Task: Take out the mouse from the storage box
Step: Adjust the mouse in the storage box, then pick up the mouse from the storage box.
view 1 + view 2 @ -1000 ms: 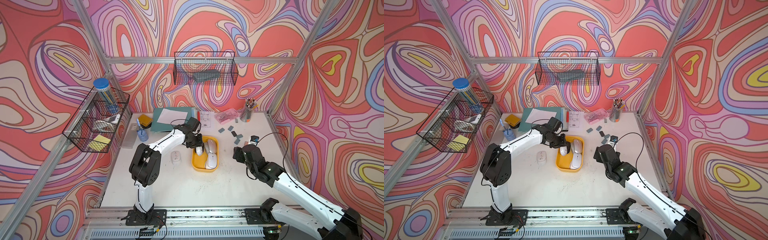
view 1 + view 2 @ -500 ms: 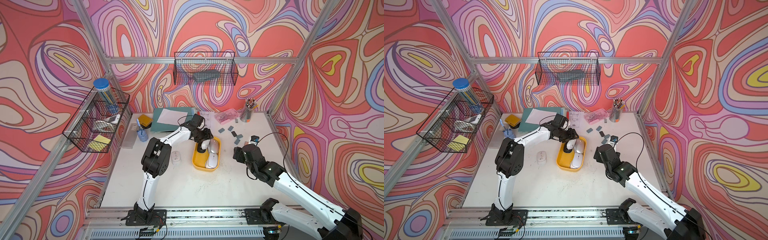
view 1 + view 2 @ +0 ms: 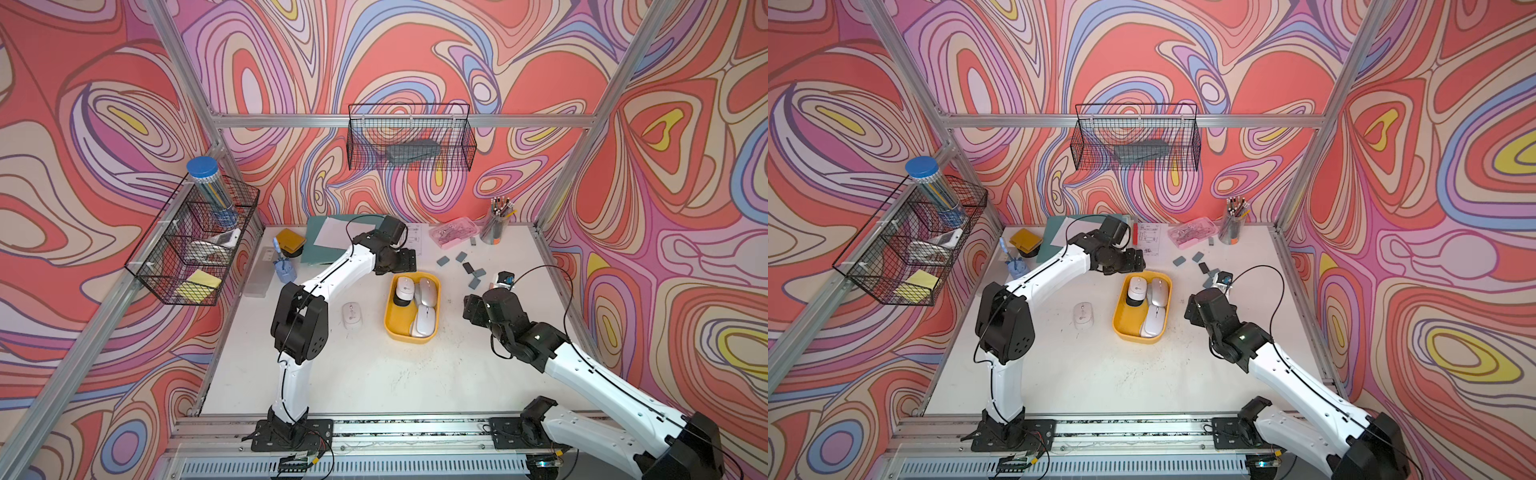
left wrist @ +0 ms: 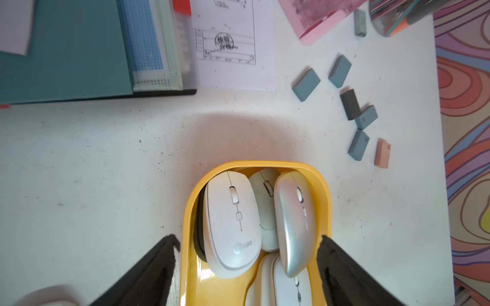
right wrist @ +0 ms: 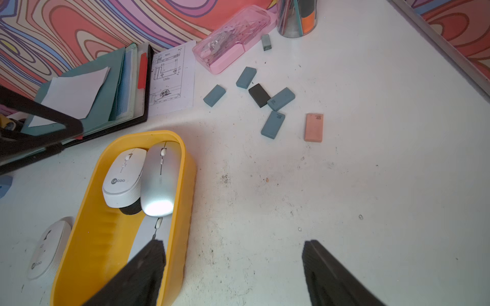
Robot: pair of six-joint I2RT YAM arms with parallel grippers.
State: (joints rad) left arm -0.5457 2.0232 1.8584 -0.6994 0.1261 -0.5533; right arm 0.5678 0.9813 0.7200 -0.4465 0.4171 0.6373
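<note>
Yellow storage box; white mouse inside

Left arm, right arm: white links, black joints, black cables

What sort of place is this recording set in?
Probably a staged robot test cell dressed as an office desk: aluminium frame, clear cup of pencils, shallow yellow plastic bin of computer mice.

Open bench in front of the storage box, hemmed on the left by a loose mouse, at the back by folders, on the right by scattered erasers; inside, bare floor only front-left beside packed mice.
</note>
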